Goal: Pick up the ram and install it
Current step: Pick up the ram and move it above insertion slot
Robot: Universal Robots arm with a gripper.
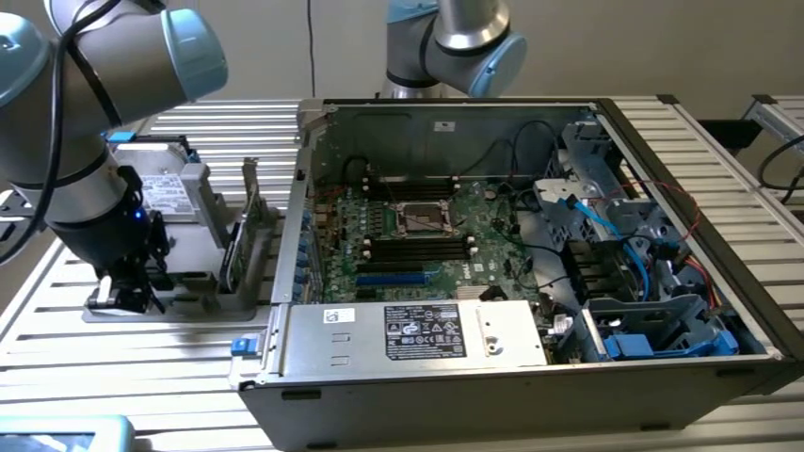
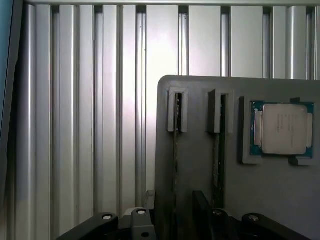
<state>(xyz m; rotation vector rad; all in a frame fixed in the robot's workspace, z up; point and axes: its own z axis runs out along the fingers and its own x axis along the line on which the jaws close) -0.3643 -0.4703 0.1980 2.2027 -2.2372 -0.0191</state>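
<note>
Two ram sticks stand on edge in slots of a grey holder [image 2: 200, 100]; I see them end-on as thin dark-green strips, one [image 2: 176, 150] beside the other [image 2: 218, 150]. My gripper [image 2: 172, 222] is down at the holder, open. One black finger [image 2: 137, 220] is on one side of the first stick and the other on its far side, with the stick in the gap. I cannot tell if the fingers touch it. In the exterior view the gripper [image 1: 126, 287] hangs low over the near end of the holder [image 1: 188, 282], at that view's left.
A bare processor [image 2: 282, 129] lies in a recess of the holder beside the sticks. A silver hard drive [image 1: 157, 184] and an upright expansion card [image 1: 233, 235] share the holder. The open computer case [image 1: 528, 245], motherboard exposed, stands to the exterior view's right on a slatted aluminium table [image 1: 126, 377].
</note>
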